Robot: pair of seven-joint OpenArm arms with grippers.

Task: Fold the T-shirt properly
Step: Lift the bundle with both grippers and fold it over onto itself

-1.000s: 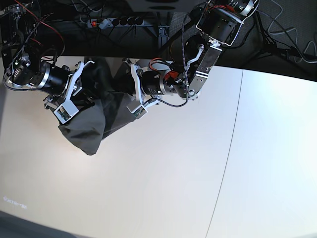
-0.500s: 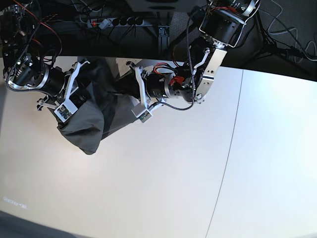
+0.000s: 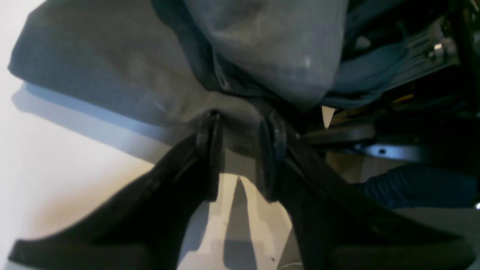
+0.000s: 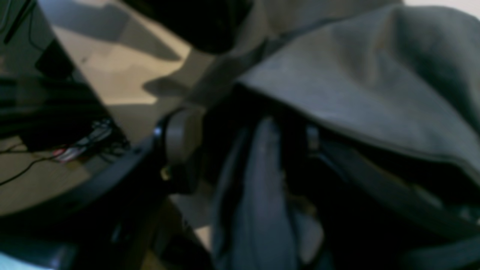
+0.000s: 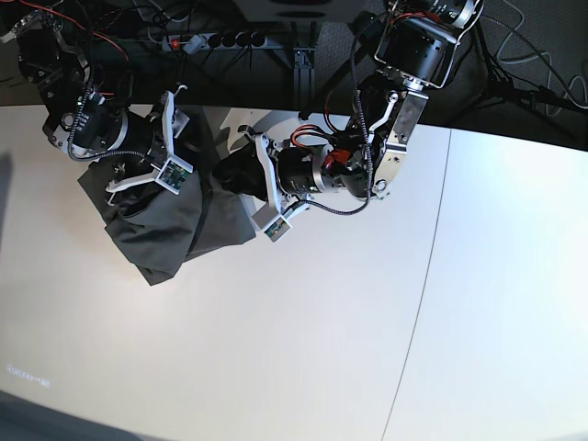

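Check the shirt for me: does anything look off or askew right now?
Yes. The T-shirt lies bunched in a crumpled heap at the table's far left edge, not flat or squarely folded. In the left wrist view, part of it seems to hang over the edge.

Base view high above the table (image 5: 367, 322), both wrist views close over the T-shirt (image 5: 175, 230), shared by all.

I'm working in what looks like a robotics lab: a bare white desk (image 5: 303, 340), a power strip (image 5: 216, 40) and loose cables (image 5: 524, 55) behind it.
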